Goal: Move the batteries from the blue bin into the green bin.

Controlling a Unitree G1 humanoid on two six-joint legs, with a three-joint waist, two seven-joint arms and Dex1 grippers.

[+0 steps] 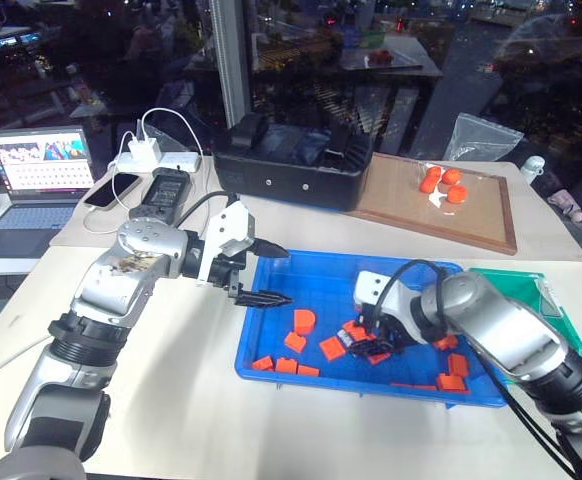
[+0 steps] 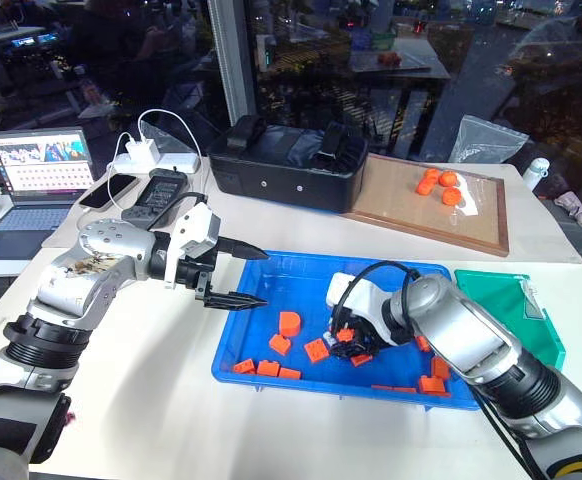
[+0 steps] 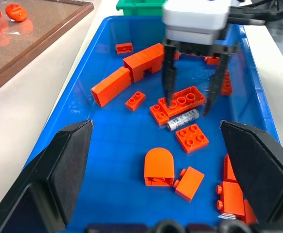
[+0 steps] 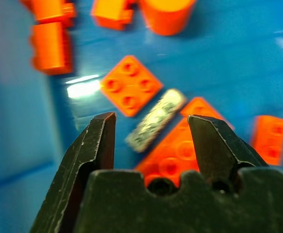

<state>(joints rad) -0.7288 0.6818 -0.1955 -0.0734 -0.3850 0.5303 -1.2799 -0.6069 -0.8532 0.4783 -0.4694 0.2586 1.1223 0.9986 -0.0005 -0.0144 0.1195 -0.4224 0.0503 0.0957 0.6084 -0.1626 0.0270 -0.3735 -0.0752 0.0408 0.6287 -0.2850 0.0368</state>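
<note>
Blue bin (image 1: 271, 300) sits mid tabletop (image 1: 191, 400), green bin (image 1: 561, 300) touching or just beside its right end, looks empty as far as visible. One battery (image 3: 182, 119) seen, silvery, lying flat on the blue floor near the bin's centre, wedged between a flat orange four-stud plate (image 3: 192, 138) and a longer orange studded brick (image 3: 179, 103); it seems to touch both. Other orange blocks (image 1: 301, 322) scattered around the bin. Right gripper (image 3: 193, 104) hangs nose-down right over the battery, jaws released, parted and empty, one finger on each side of the brick-and-battery cluster. Left gripper (image 1: 266, 273) hovers over the bin's left end, jaws also parted, holding nothing, pointing across toward the right one. Step in hand, judged: lining up to pinch the battery; none moved to green yet from what shows. Risks: fingers straddle the long brick as much as the battery, so closing could grab the brick, or grab both together and carry an orange block into the green bin. Battery lies diagonal to the jaw gap in the right wrist view, so a pinch could roll it or squirt it out sideways. A fingertip landing on the brick's studs would stop the descent short. Far side: black box (image 1: 291, 165), wooden tray (image 1: 441, 205), laptop (image 1: 36, 170) far left.
</note>
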